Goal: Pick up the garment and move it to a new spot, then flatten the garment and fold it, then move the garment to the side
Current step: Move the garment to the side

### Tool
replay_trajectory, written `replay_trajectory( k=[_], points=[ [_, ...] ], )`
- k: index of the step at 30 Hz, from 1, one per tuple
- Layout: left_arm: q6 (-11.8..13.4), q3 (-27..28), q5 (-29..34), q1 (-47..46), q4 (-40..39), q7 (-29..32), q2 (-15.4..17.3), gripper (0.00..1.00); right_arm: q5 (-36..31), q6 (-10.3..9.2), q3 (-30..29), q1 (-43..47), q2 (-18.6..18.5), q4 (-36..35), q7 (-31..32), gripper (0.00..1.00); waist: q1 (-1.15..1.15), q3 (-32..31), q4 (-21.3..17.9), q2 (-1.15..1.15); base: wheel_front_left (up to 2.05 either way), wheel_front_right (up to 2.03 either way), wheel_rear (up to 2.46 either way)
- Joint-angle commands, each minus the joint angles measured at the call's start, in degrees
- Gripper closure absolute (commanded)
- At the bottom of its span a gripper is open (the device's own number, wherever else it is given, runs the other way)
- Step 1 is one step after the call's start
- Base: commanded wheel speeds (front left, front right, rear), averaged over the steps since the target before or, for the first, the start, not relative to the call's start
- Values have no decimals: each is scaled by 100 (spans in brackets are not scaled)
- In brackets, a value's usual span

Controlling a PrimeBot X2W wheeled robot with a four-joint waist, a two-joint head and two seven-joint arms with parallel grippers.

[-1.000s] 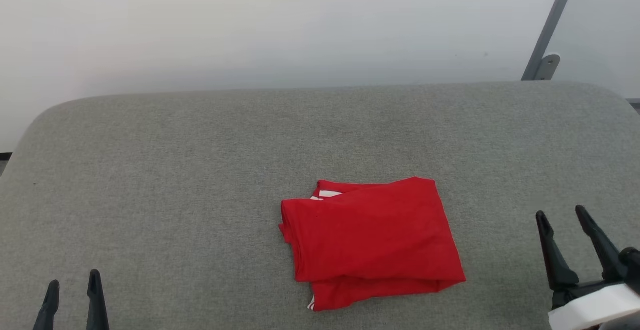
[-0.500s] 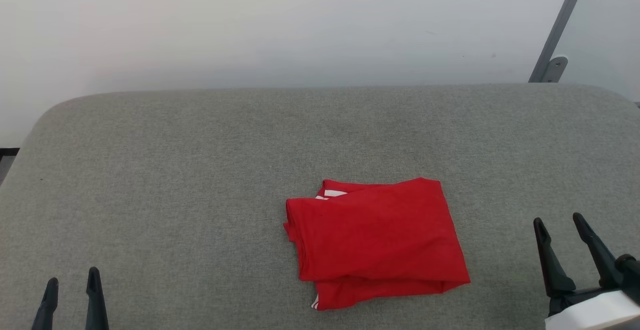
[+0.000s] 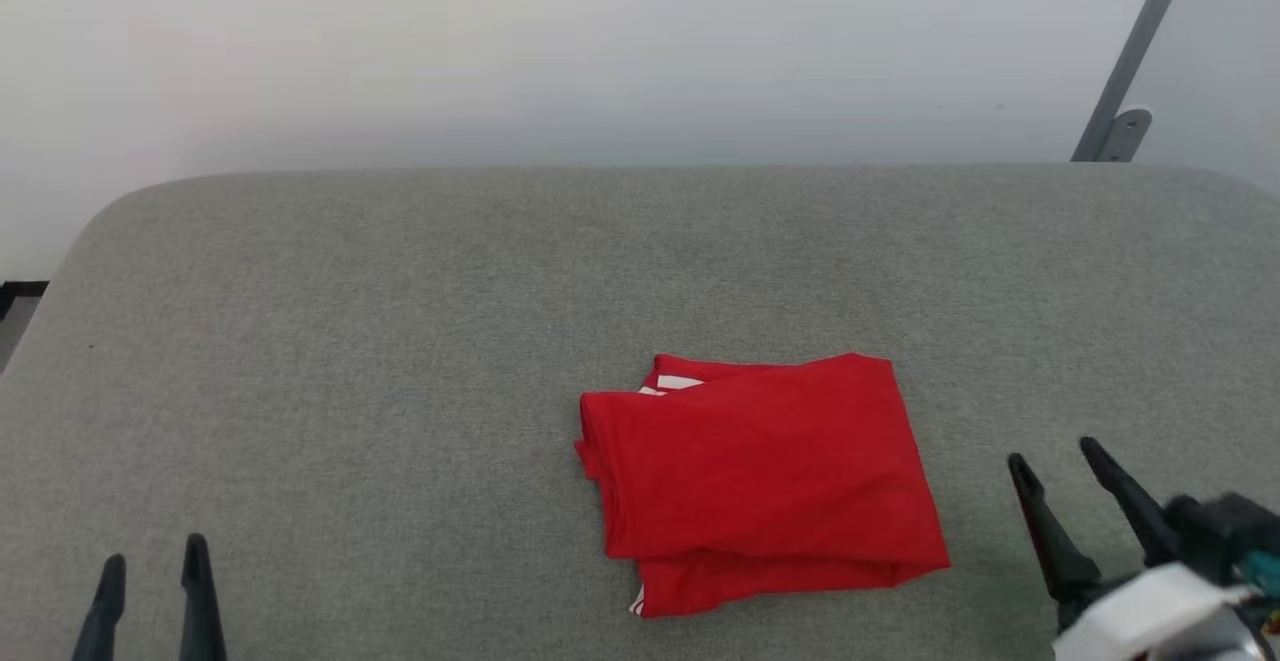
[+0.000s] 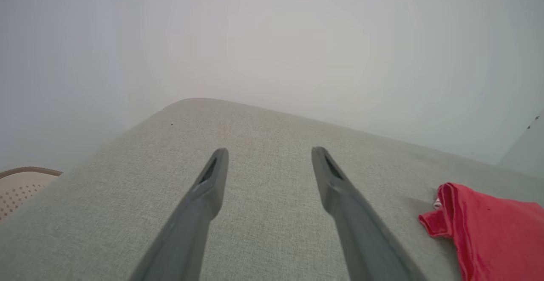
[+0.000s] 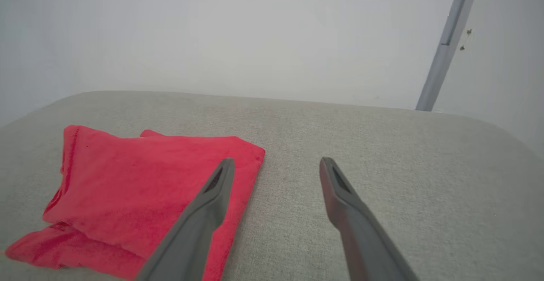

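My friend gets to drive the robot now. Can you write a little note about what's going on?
Left gripper: open, empty, at the near left of the grey table.
Right gripper: open, empty, just right of the shirt, not touching.
Shirt: folded, plain red side up, right of the middle.
Done: folding, by the look.
Left: likely moving it aside.

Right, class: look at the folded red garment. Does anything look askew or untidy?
Slightly: the garment lies skewed, its lower layer sticking out at the near edge and white trim peeking out at the far edge.
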Motion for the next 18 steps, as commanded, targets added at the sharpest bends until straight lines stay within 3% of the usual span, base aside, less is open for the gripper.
replay_trajectory(
  k=[1,8,18],
  points=[
    [-21,-17,-8,-30,2,-26,-9,0,75,-2,29,-99,-16,35,50,0,0,9,18,0,0,0,0],
    [-21,-211,-67,-135,56,-26,-16,0,902,-2,815,-749,-484,229,1081,0,0,148,220,0,0,0,0],
    [-21,-491,-179,-397,197,-26,-19,0,1847,-2,1354,-1526,-1019,376,2951,0,0,491,603,0,0,0,0]
  ],
)
